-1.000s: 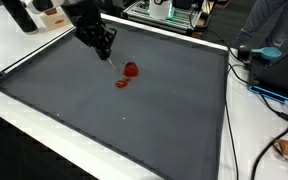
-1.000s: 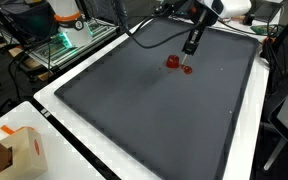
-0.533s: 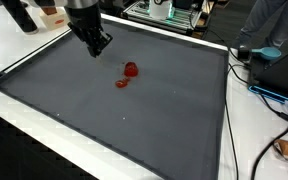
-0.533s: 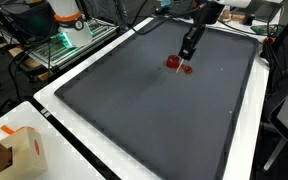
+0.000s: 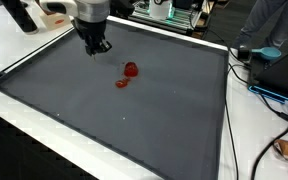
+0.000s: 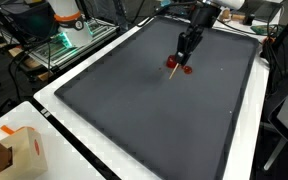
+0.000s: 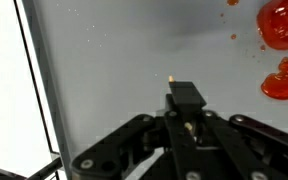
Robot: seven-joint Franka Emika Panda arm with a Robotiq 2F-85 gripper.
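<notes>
Black gripper (image 6: 182, 54) clenched on thin pale stick (image 6: 173, 65). Stick's long axis continues finger line, tip tilted down toward dark grey mat (image 6: 134, 110), near red blobs (image 5: 128, 73).

My gripper (image 7: 184, 105) — matte black, 2 chunky linkage fingers (image 7: 129, 138), silver-grey screws. My arm (image 5: 89, 8) — white-grey casing, rounded.

On my wrist view the red blob (image 7: 279, 25) runs off the right edge; the thin stick (image 7: 171, 76) between my fingers (image 7: 184, 97) is too small to identify.
</notes>
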